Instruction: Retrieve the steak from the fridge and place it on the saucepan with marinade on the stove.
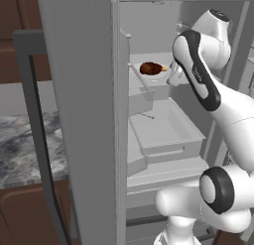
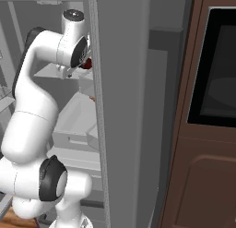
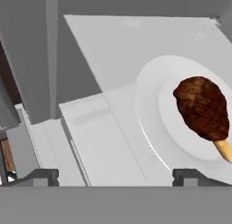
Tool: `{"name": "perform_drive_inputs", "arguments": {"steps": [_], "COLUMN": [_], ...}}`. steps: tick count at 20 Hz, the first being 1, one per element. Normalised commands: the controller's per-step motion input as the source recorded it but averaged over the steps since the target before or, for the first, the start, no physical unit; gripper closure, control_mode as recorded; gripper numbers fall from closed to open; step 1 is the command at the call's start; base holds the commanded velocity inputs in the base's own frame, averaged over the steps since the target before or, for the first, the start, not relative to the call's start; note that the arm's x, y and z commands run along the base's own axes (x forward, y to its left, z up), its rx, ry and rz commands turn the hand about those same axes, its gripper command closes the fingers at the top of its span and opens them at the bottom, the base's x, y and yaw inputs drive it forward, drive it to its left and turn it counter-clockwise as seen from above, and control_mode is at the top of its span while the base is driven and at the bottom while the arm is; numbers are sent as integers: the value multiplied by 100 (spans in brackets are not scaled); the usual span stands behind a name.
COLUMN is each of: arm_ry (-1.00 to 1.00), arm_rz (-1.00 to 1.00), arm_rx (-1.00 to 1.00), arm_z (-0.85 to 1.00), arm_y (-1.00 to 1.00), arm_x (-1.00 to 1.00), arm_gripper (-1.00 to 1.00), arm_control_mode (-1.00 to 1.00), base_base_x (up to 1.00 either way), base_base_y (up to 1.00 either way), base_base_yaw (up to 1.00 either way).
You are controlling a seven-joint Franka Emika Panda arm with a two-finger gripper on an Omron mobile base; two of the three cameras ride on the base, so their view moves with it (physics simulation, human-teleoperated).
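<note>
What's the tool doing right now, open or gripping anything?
Tool: open, holding nothing, fingertips spread wide above the white plate with the steak on the fridge shelf.

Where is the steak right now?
The steak lies on a white plate on a shelf inside the open fridge. In the hand view it sits to the right, just ahead of the open pincer, untouched.

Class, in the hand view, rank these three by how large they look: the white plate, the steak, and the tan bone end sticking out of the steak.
1. White plate, largest, though the frame edge cuts it off.
2. Steak, lying on the plate.
3. Tan bone end, smallest, also partly cut off at the edge.
</note>
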Motion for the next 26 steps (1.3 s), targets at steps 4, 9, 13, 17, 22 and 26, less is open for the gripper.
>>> {"name": "perform_drive_inputs", "arguments": {"steps": [4,9,13,17,22,26], "arm_ry": [0,0,0,0,0,0], "arm_rz": [15,14,22,24,27,27], "arm_rx": [-23,-25,-16,-9,-9,-10], "arm_z": [0,0,0,-3,-16,-18], "arm_y": [0,0,-1,-15,-10,-9], "arm_x": [1,0,0,0,0,0], "arm_gripper": [-100,-100,-100,-100,-100,-100], "arm_control_mode": [-100,-100,-100,-100,-100,-100], "base_base_x": [0,0,0,0,0,0], "base_base_y": [0,0,0,0,0,0], "base_base_yaw": [0,0,0,0,0,0]}}
